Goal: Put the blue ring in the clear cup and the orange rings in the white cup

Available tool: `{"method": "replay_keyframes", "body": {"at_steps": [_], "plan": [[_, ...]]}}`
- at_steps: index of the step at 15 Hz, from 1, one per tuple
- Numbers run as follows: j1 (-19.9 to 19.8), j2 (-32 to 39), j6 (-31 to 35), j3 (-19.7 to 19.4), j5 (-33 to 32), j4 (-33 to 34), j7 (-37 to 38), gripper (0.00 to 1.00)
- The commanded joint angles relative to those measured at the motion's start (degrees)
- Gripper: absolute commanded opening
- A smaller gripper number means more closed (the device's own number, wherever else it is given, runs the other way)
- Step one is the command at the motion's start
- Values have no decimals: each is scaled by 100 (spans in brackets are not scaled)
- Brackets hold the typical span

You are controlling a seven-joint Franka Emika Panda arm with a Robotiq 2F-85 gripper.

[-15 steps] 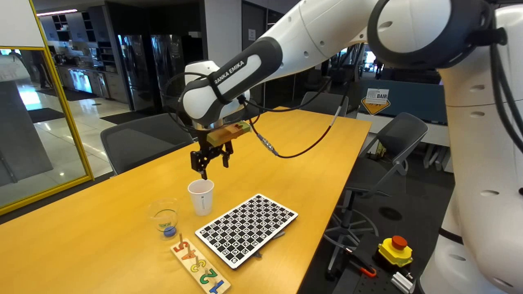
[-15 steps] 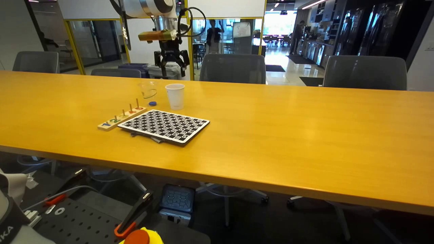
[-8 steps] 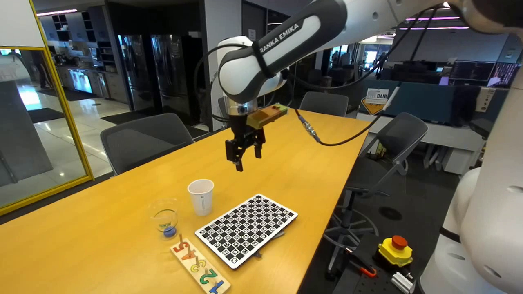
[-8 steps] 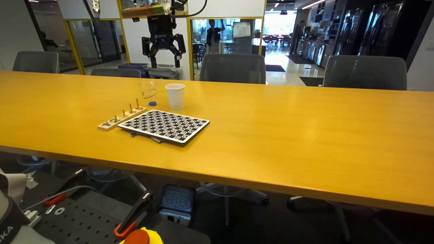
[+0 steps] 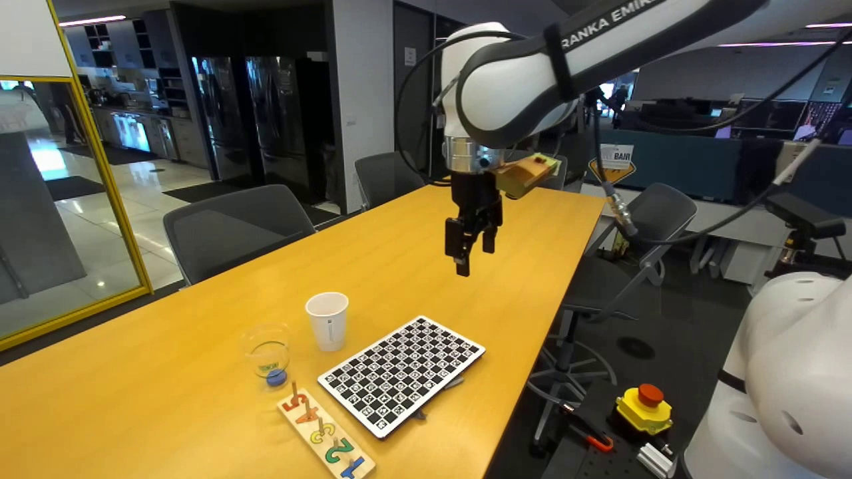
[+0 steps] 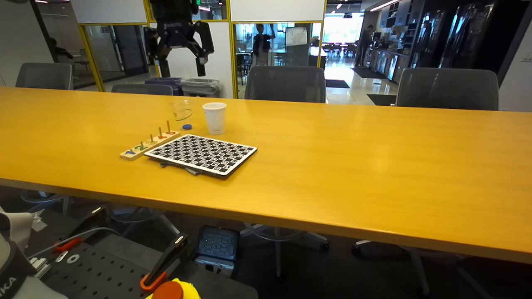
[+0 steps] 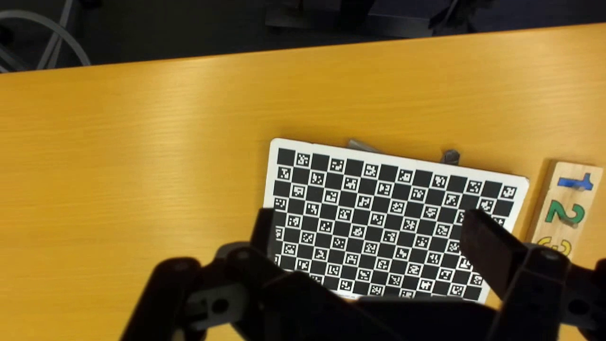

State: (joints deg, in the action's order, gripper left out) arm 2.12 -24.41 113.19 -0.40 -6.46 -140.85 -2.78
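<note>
The clear cup (image 5: 266,346) stands upright on the table with the blue ring (image 5: 276,377) showing at its bottom, apparently inside. The white cup (image 5: 328,326) stands upright beside it. Both cups also show in an exterior view, the clear cup (image 6: 182,110) left of the white cup (image 6: 215,120). No orange rings show; the bottom of the white cup is hidden. My gripper (image 5: 476,257) is open and empty, high above the table and away from the cups. In the wrist view its fingers (image 7: 369,221) are wide apart over the checkerboard, and neither cup is in view.
A checkerboard panel (image 5: 403,372) lies on the table near the cups, with dark objects sticking out under it. A wooden number peg board (image 5: 321,429) with bare pegs lies beside it. The table's edge (image 6: 266,216) runs along the robot side. Chairs stand around the table.
My open gripper has moved from near the white cup back toward the robot's side, rightward in an exterior view. Cups, blue ring, checkerboard and peg board have not moved.
</note>
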Motion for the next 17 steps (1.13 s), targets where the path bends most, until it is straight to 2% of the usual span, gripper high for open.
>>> {"method": "replay_keyframes", "body": {"at_steps": [1, 5, 10, 11, 17], "plan": [[-37, -1360, 47, -95, -5, -958, -383, 100], [-41, -2206, -17, -371, 200, -1449, -615, 100], [-111, -2742, -172, -658, 242, -1751, -752, 100], [-88, -2386, -88, -512, 156, -1599, -616, 100], [-89, -2378, -97, -506, 156, -1644, -617, 100]]}}
